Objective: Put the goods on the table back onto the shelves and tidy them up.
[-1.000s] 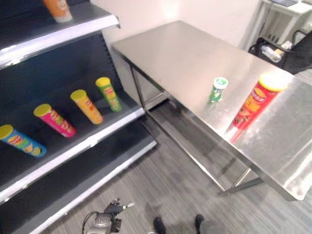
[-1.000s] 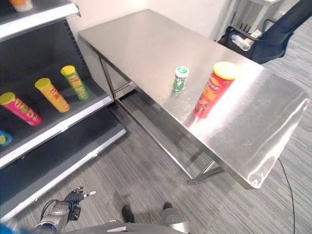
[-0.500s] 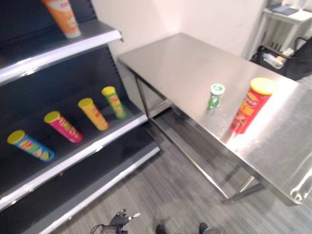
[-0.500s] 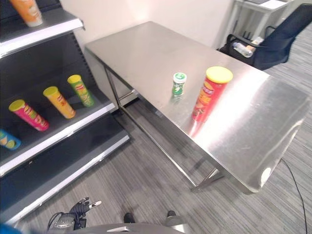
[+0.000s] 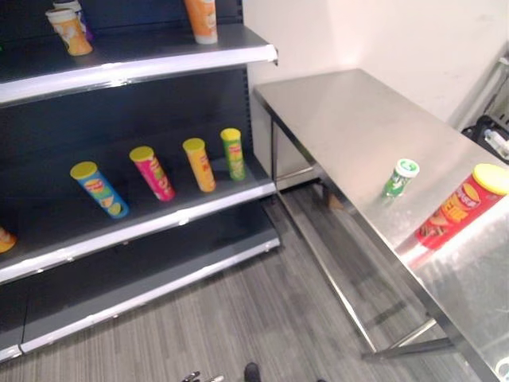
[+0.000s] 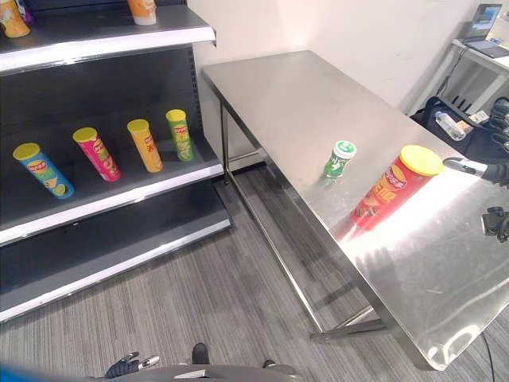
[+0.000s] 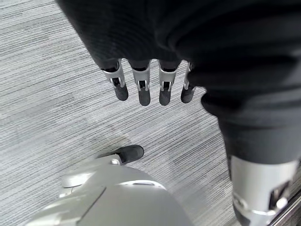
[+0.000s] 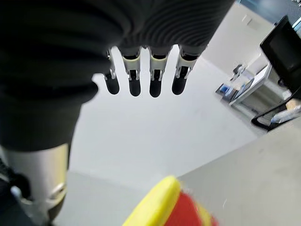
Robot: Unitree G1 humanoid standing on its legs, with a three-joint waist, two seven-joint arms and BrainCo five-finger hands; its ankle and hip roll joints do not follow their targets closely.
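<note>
A tall red crisp can with a yellow lid [image 6: 390,187] stands on the steel table [image 6: 278,95], with a small green can [image 6: 339,158] just to its left. My right hand [image 6: 468,166] hovers at the table's right side, a little beyond the red can, and is open with straight fingers [image 8: 134,77] above the yellow lid [image 8: 157,202]. Low down by the floor hangs my left hand [image 6: 130,364], open, its fingers [image 7: 143,89] straight and empty. On the middle shelf [image 5: 159,219] lie blue [image 5: 99,189], pink [image 5: 153,173], orange-yellow [image 5: 199,164] and green [image 5: 233,153] cans.
The top shelf [image 5: 135,64] carries an orange can [image 5: 201,20] and a cup [image 5: 67,28]. A dark chair with a bottle [image 6: 449,127] and a desk with a laptop [image 6: 481,24] stand behind the table. Grey floor [image 6: 199,294] lies between shelves and table.
The camera has swung, so the whole scene has shifted and more of the shelves shows. My right hand has come into view at the right, beside the red can.
</note>
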